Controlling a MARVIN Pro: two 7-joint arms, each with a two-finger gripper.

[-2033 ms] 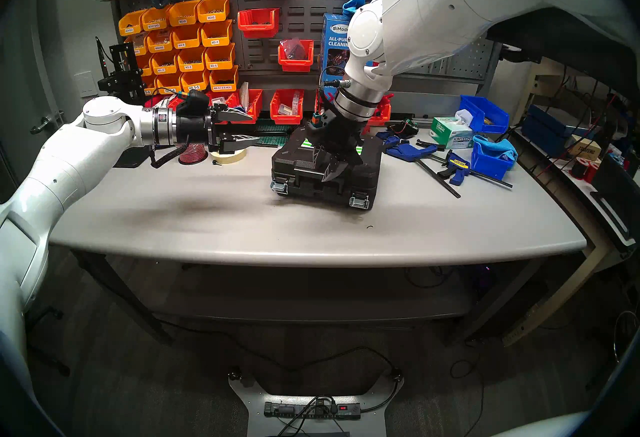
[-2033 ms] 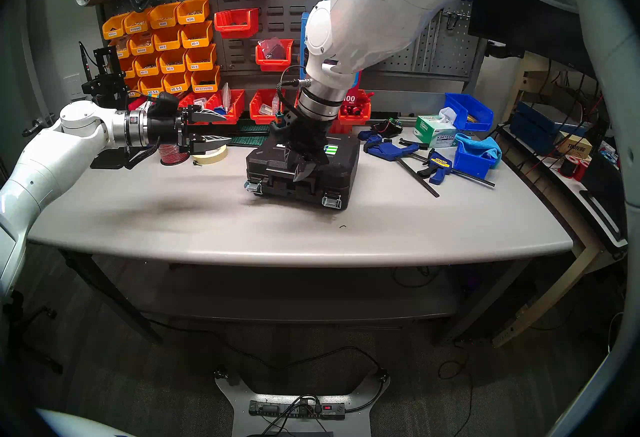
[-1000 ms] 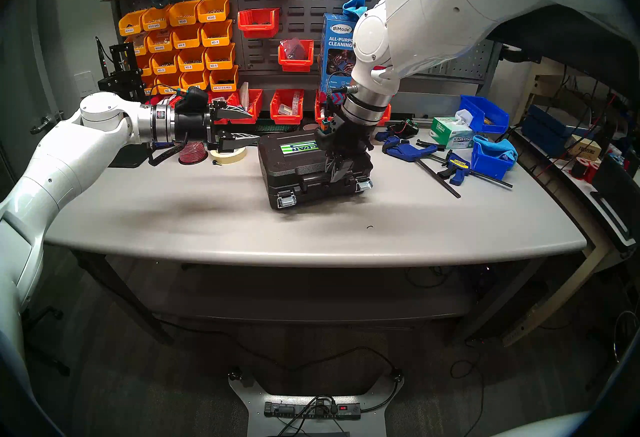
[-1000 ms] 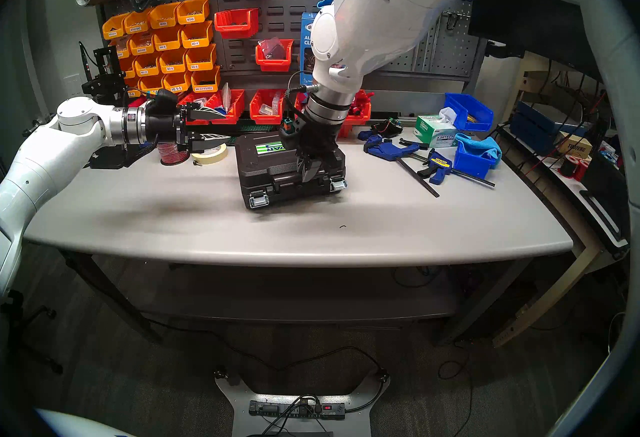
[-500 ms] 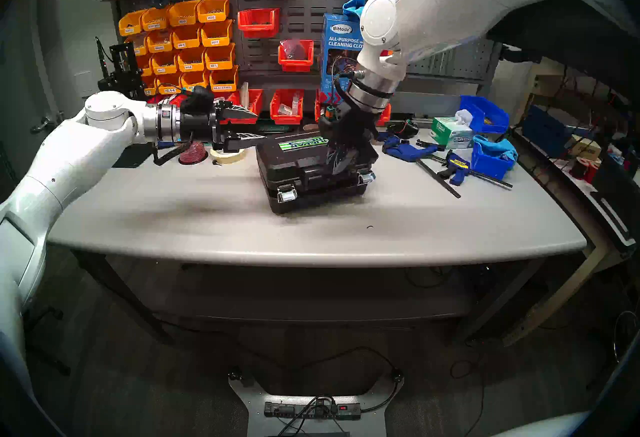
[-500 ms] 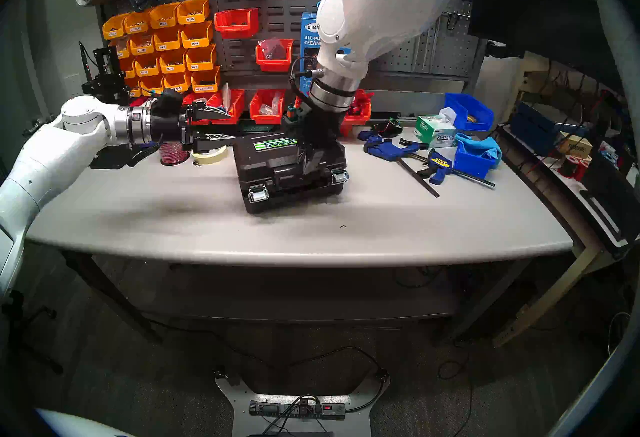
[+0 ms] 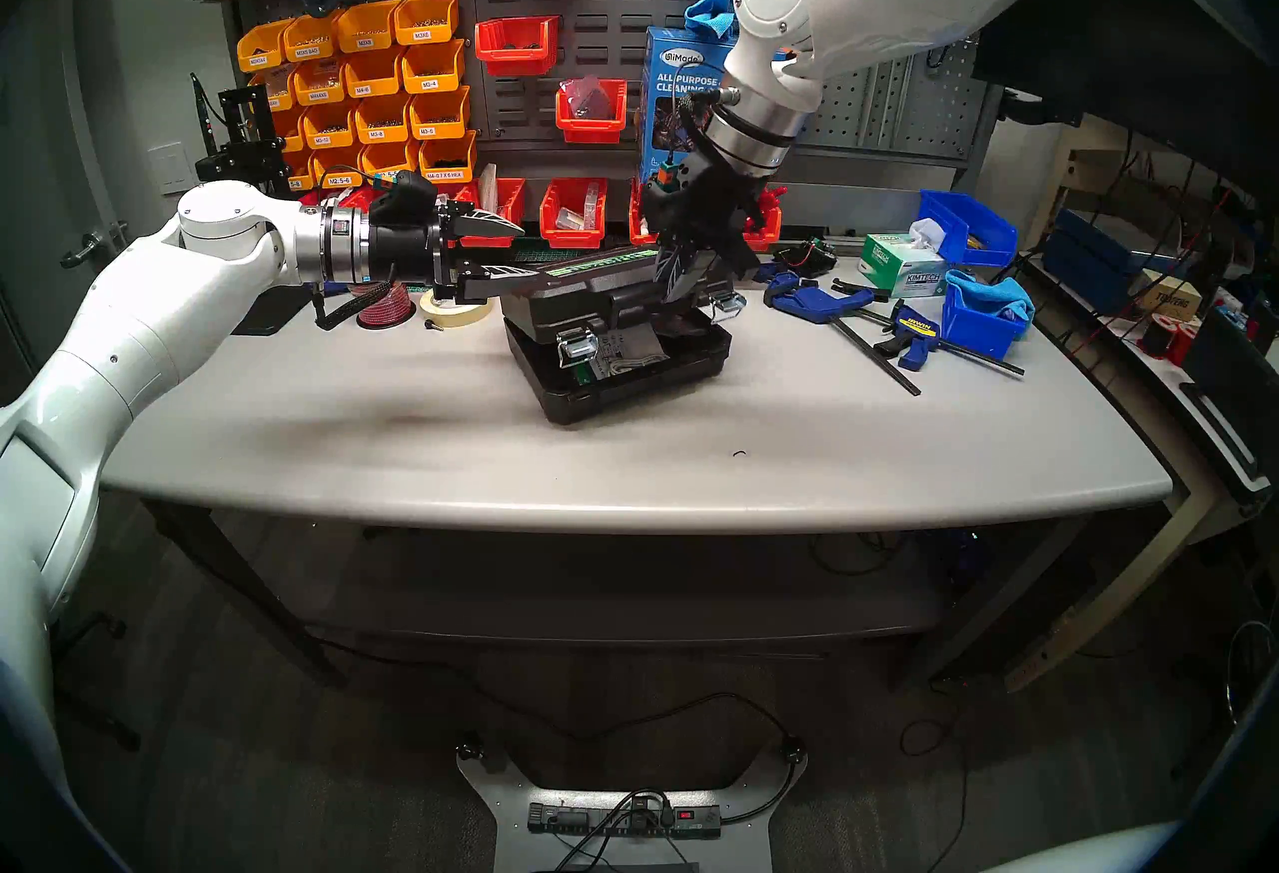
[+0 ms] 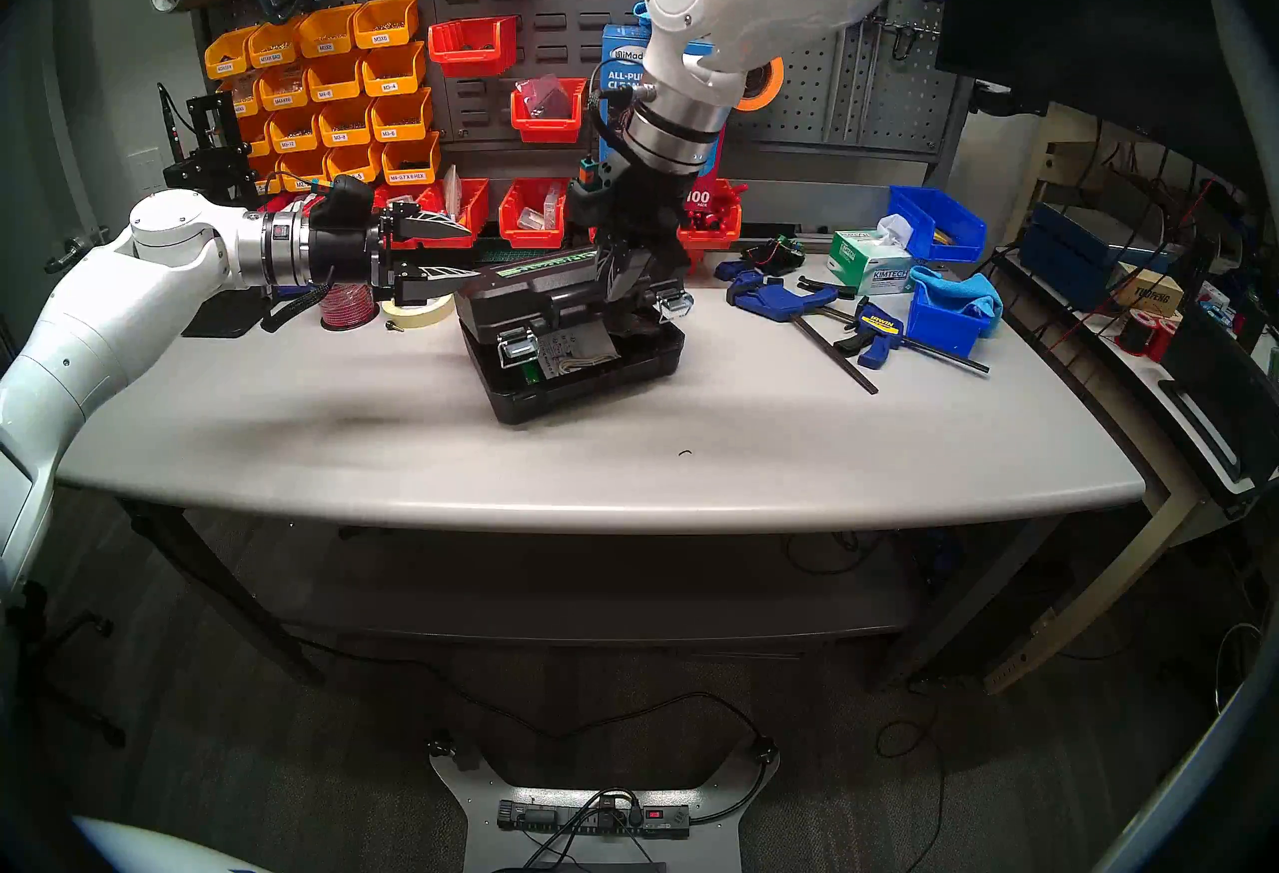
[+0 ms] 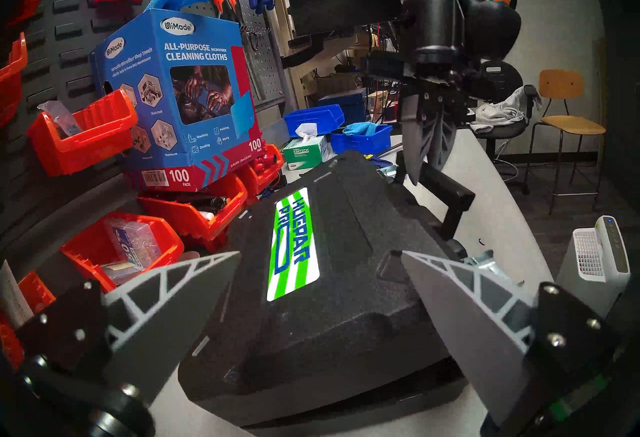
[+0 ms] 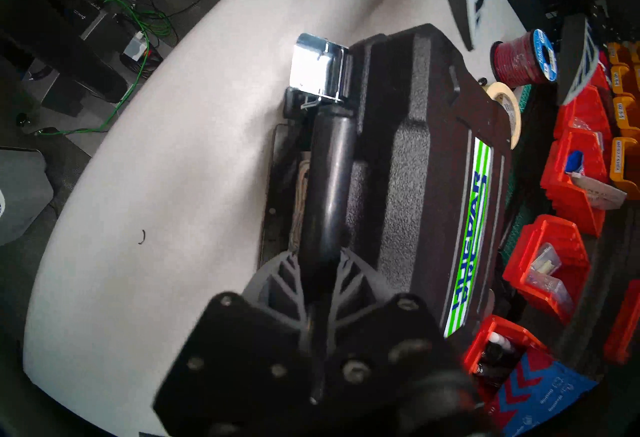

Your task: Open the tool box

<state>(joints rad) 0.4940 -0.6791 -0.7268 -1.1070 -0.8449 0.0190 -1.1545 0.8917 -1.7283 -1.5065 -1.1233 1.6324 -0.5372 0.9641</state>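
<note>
Tool box (image 7: 616, 359), black, lid part-raised, mid-table toward the back edge.
Right gripper (image 7: 682, 283) clamped on its handle (image 10: 329, 183); left gripper (image 7: 502, 252) spread wide beside the lid's left end, holding nothing; grey table (image 7: 346, 435).

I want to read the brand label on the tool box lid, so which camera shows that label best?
The left wrist view: the striped label faces it, large and readable. The right wrist view shows it sideways and partly cut off. Both head views catch only a thin edge-on sliver of it.
</note>
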